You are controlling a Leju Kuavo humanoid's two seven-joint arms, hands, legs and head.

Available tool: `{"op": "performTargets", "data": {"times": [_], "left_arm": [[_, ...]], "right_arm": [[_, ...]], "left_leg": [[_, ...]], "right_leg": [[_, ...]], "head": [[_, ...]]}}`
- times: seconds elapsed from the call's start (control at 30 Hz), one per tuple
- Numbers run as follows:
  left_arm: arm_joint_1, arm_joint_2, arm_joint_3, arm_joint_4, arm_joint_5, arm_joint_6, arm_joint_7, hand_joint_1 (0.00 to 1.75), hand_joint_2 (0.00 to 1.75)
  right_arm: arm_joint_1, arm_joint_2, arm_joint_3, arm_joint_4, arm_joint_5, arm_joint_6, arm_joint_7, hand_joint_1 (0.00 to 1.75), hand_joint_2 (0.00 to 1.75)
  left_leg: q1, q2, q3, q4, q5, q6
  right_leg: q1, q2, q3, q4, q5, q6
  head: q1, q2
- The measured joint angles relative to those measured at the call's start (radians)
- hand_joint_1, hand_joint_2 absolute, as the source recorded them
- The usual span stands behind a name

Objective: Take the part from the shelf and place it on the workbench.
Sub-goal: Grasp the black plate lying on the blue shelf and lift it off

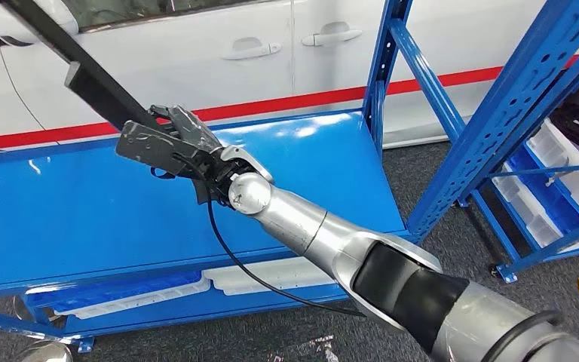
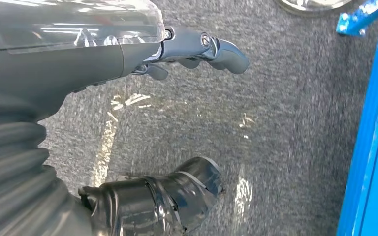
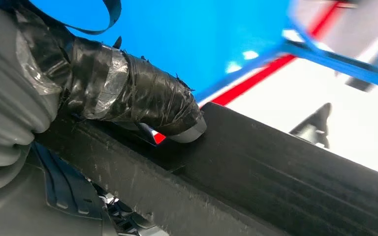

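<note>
The right robot hand (image 1: 185, 147) holds a long black part (image 1: 83, 72) up in the air above the blue tabletop (image 1: 83, 219). The fingers are wrapped tight around the part, and in the right wrist view a thumb (image 3: 138, 101) wound in black tape presses on its dark, flat side (image 3: 285, 177). The part is tilted: one end sits in the hand and the other end goes up toward the top left corner of the head view. It does not touch the tabletop. A thin black cable (image 1: 249, 275) hangs in a loop from the wrist. The silver right arm (image 1: 324, 234) reaches in from the lower right. Behind the tabletop is a white car (image 1: 196, 53) with a red stripe. A blue shelf (image 1: 497, 121) stands to the right, with white trays (image 1: 573, 181) low down in it. The left robot hand (image 2: 192, 51) hangs over the grey carpet floor (image 2: 285, 123). It holds nothing, and its fingers are close together.
</note>
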Motion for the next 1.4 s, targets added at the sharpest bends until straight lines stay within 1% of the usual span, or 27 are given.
{"op": "performTargets", "data": {"times": [0.07,0.13,0.17,0.2,0.23,0.3,0.4,0.43,0.5,0.6,0.63,0.67,0.7,0.73,0.8,0.83,0.93,0.97,1.0,1.1,1.13,1.17,1.2,1.23,1.3,1.33,1.4], "left_arm": [[0.0,0.0,0.0,0.0,0.004,0.005,0.005,0.0,1.75],[0.0,-0.002,0.0,0.0,0.006,0.011,0.011,0.0,1.75],[0.001,-0.003,0.0,0.0,0.007,0.015,0.013,0.0,1.75],[0.001,-0.004,0.0,0.0,0.008,0.02,0.015,0.0,1.75],[0.0,-0.005,0.0,0.0,0.01,0.024,0.015,0.0,1.75],[-0.001,-0.004,0.0,0.0,0.015,0.03,0.017,0.0,1.75],[-0.003,-0.004,0.001,0.0,0.019,0.036,0.018,0.0,1.75],[-0.003,-0.004,0.001,0.0,0.02,0.038,0.018,0.0,1.75],[-0.004,-0.005,0.001,0.001,0.021,0.039,0.019,0.0,1.75],[-0.005,-0.008,0.001,0.001,0.019,0.037,0.019,0.0,1.75],[-0.005,-0.009,0.001,0.001,0.019,0.037,0.019,0.0,1.75],[-0.005,-0.01,0.001,0.001,0.019,0.036,0.019,0.0,1.75],[-0.005,-0.011,0.001,0.001,0.018,0.035,0.019,0.0,1.75],[-0.005,-0.012,0.001,0.001,0.018,0.035,0.019,0.0,1.75],[-0.005,-0.011,0.001,0.001,0.018,0.035,0.019,0.0,1.75],[-0.005,-0.01,0.001,0.001,0.019,0.035,0.019,0.0,1.75],[-0.002,-0.01,0.001,0.001,0.018,0.035,0.02,0.0,1.75],[-0.002,-0.011,0.001,0.001,0.018,0.035,0.02,0.0,1.75],[-0.001,-0.011,0.001,0.002,0.018,0.035,0.021,0.0,1.75],[-0.002,-0.011,0.001,0.002,0.019,0.035,0.022,0.0,1.75],[-0.002,-0.011,0.001,0.002,0.019,0.035,0.022,0.0,1.75],[-0.002,-0.012,0.001,0.002,0.019,0.035,0.022,0.0,1.75],[-0.003,-0.013,0.001,0.002,0.019,0.035,0.022,0.0,1.75],[-0.003,-0.013,0.001,0.002,0.019,0.035,0.022,0.0,1.75],[-0.007,-0.01,0.001,0.002,0.019,0.037,0.022,0.0,1.75],[-0.009,-0.009,0.001,0.002,0.019,0.037,0.022,0.0,1.75],[-0.011,-0.006,0.001,0.002,0.019,0.039,0.022,0.0,1.75]], "right_arm": [[0.003,0.002,-0.013,-0.004,-0.067,-0.023,-0.021,1.75,1.75],[0.008,0.003,-0.02,-0.008,-0.128,-0.052,-0.037,1.75,1.75],[0.011,0.003,-0.022,-0.011,-0.158,-0.066,-0.044,1.75,1.75],[0.013,0.003,-0.024,-0.016,-0.187,-0.077,-0.049,1.75,1.75],[0.013,0.003,-0.026,-0.023,-0.211,-0.084,-0.054,1.75,1.75],[0.013,0.004,-0.03,-0.038,-0.252,-0.089,-0.059,1.75,1.75],[0.017,0.005,-0.032,-0.053,-0.305,-0.084,-0.061,1.75,1.75],[0.02,0.005,-0.032,-0.057,-0.32,-0.079,-0.06,1.75,1.75],[0.021,0.004,-0.032,-0.066,-0.341,-0.069,-0.06,1.75,1.75],[0.02,0.004,-0.032,-0.074,-0.355,-0.055,-0.06,1.75,1.75],[0.021,0.003,-0.032,-0.075,-0.357,-0.051,-0.06,1.75,1.75],[0.022,0.003,-0.032,-0.076,-0.358,-0.048,-0.06,1.75,1.75],[0.022,0.003,-0.032,-0.078,-0.359,-0.044,-0.06,1.75,1.75],[0.02,0.003,-0.032,-0.08,-0.359,-0.041,-0.06,1.75,1.75],[0.017,0.002,-0.032,-0.087,-0.356,-0.039,-0.063,1.75,1.75],[0.017,0.002,-0.032,-0.089,-0.352,-0.039,-0.065,1.75,1.75],[0.017,0.0,-0.031,-0.094,-0.334,-0.043,-0.072,1.75,1.75],[0.016,0.0,-0.031,-0.095,-0.328,-0.045,-0.073,1.75,1.75],[0.016,0.0,-0.031,-0.096,-0.322,-0.048,-0.075,1.75,1.75],[0.015,-0.001,-0.031,-0.1,-0.311,-0.055,-0.077,1.75,1.75],[0.016,-0.001,-0.031,-0.1,-0.307,-0.056,-0.077,1.75,1.75],[0.017,-0.001,-0.031,-0.1,-0.305,-0.056,-0.076,1.75,1.75],[0.017,-0.001,-0.031,-0.1,-0.303,-0.056,-0.075,1.75,1.75],[0.016,-0.001,-0.031,-0.101,-0.302,-0.056,-0.075,1.75,1.75],[0.015,-0.002,-0.032,-0.105,-0.301,-0.056,-0.074,1.75,1.75],[0.014,-0.002,-0.032,-0.107,-0.299,-0.056,-0.074,1.75,1.75],[0.014,-0.002,-0.032,-0.11,-0.295,-0.056,-0.074,1.75,1.75]], "left_leg": [[0.003,0.0,-0.045,0.105,-0.049,-0.008],[0.003,0.0,-0.068,0.158,-0.058,-0.008],[0.003,0.0,-0.062,0.147,-0.042,-0.005],[0.002,0.0,-0.04,0.102,-0.012,0.001],[-0.001,-0.001,-0.007,0.034,0.023,0.01],[-0.009,-0.003,0.049,-0.08,0.065,0.028],[-0.019,-0.006,0.067,-0.125,0.083,0.042],[-0.017,-0.004,0.072,-0.14,0.092,0.045],[-0.011,0.001,0.077,-0.173,0.112,0.049],[-0.008,0.004,0.061,-0.174,0.124,0.051],[-0.007,0.004,0.052,-0.167,0.125,0.051],[-0.006,0.004,0.042,-0.157,0.126,0.05],[-0.004,0.004,0.03,-0.146,0.127,0.048],[-0.001,0.004,0.018,-0.133,0.126,0.045],[-0.001,0.002,-0.006,-0.106,0.124,0.035],[-0.003,0.001,-0.015,-0.095,0.125,0.028],[-0.004,-0.004,-0.03,-0.086,0.137,0.014],[-0.002,-0.004,-0.037,-0.079,0.127,0.01],[-0.001,-0.003,-0.047,-0.056,0.102,0.005],[0.004,-0.002,-0.092,0.108,-0.02,-0.01],[0.004,-0.002,-0.099,0.156,-0.042,-0.011],[0.004,-0.002,-0.091,0.174,-0.046,-0.009],[0.002,-0.003,-0.064,0.152,-0.033,-0.003],[-0.002,-0.003,-0.023,0.098,-0.012,0.008],[-0.014,-0.002,0.072,-0.043,0.014,0.04],[-0.02,0.001,0.102,-0.091,0.021,0.051],[-0.029,0.004,0.117,-0.134,0.037,0.062]], "right_leg": [[0.001,-0.001,0.0,-0.001,0.001,-0.001],[0.002,-0.001,0.0,-0.001,0.001,-0.001],[0.004,-0.001,0.0,-0.001,0.001,-0.002],[0.005,0.0,0.0,-0.001,0.001,-0.002],[0.007,0.001,0.0,-0.002,0.002,-0.003],[0.008,0.003,0.0,-0.006,0.008,0.0],[0.001,0.004,-0.001,-0.022,0.024,0.017],[0.002,0.003,-0.001,-0.026,0.024,0.022],[0.005,0.0,-0.013,-0.002,-0.008,0.029],[0.007,-0.003,-0.065,0.162,-0.115,0.036],[0.006,-0.003,-0.073,0.205,-0.13,0.039],[0.005,-0.003,-0.065,0.213,-0.127,0.042],[0.003,-0.004,-0.039,0.184,-0.109,0.046],[0.001,-0.004,-0.003,0.125,-0.09,0.05],[0.001,-0.001,0.054,0.034,-0.067,0.047],[0.002,0.001,0.062,0.016,-0.066,0.041],[0.004,0.004,0.046,0.017,-0.053,0.017],[0.003,0.003,0.039,0.016,-0.046,0.008],[0.001,0.002,0.032,0.013,-0.038,-0.001],[0.002,0.0,0.006,0.011,-0.014,-0.012],[0.004,-0.001,-0.002,0.012,-0.006,-0.013],[0.007,-0.001,-0.011,0.012,0.001,-0.013],[0.011,-0.001,-0.019,0.011,0.008,-0.014],[0.015,-0.001,-0.026,0.011,0.015,-0.016],[0.018,-0.001,-0.035,0.005,0.031,-0.015],[0.016,-0.002,-0.035,-0.002,0.04,-0.012],[0.008,-0.005,-0.033,-0.023,0.062,-0.001]], "head": [[0.0,0.0],[0.0,0.0],[0.0,0.0],[0.0,0.0],[0.0,0.0],[0.0,0.0],[0.0,0.0],[0.0,0.0],[0.001,0.0],[0.002,0.0],[0.002,0.0],[0.002,0.0],[0.002,0.0],[0.002,0.0],[0.002,0.0],[0.002,0.0],[0.001,0.0],[0.001,0.0],[0.0,0.0],[-0.001,0.0],[-0.001,0.0],[-0.001,0.0],[-0.001,0.0],[-0.001,0.0],[-0.001,0.0],[-0.001,0.0],[-0.001,0.0]]}}
